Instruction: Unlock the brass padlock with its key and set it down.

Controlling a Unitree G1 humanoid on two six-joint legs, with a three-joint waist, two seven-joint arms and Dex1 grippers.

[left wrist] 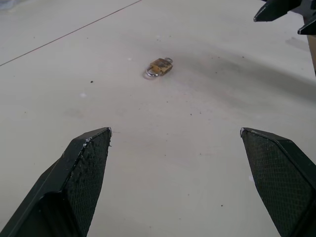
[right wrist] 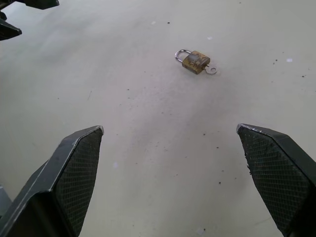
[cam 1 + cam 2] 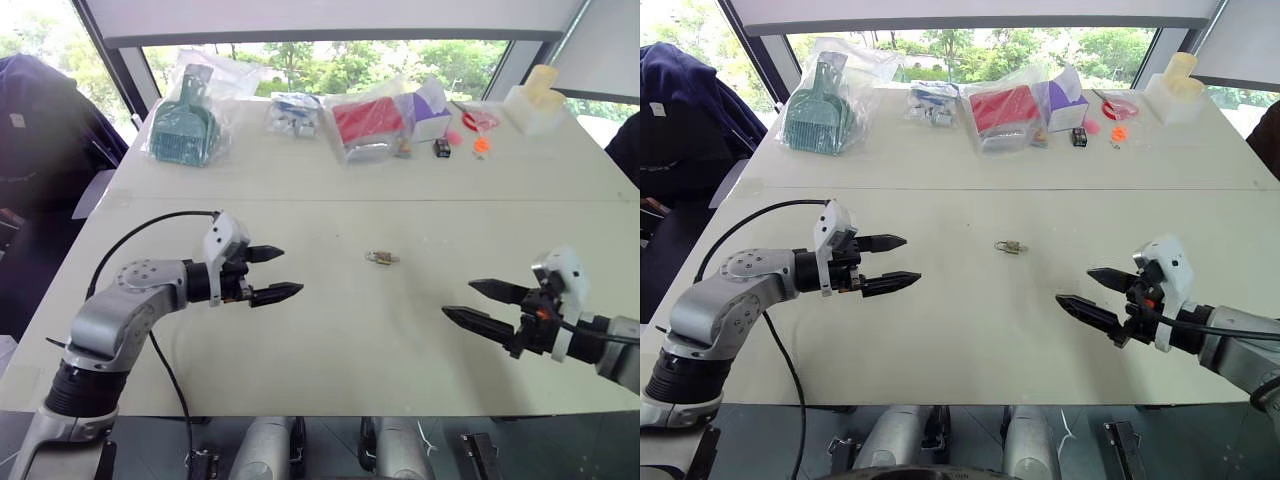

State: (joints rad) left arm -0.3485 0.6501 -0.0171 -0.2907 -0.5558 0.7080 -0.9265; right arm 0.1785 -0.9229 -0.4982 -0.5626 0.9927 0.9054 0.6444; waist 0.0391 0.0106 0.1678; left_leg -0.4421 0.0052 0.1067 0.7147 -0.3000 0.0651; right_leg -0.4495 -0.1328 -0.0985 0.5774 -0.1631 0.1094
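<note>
Brass padlock [image 2: 196,61] lies flat, key [image 2: 212,70] inserted: tiny, light, rigid, slick. Pinch body sides. Left gripper [image 3: 273,273], right gripper [image 3: 482,304]: your jaws wide, empty.

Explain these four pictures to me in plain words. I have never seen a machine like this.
This is a two-armed robot at a white table. The two wide pictures come from cameras in its head, looking down over its arms. The two close pictures come from cameras on its wrists, looking along each claw's black fingers. The left gripper and the right gripper are both open and hold nothing. Between them lies a small brass padlock with its key in it, apart from both claws. Along the table's far edge lie plastic bags of goods and small items.
</note>
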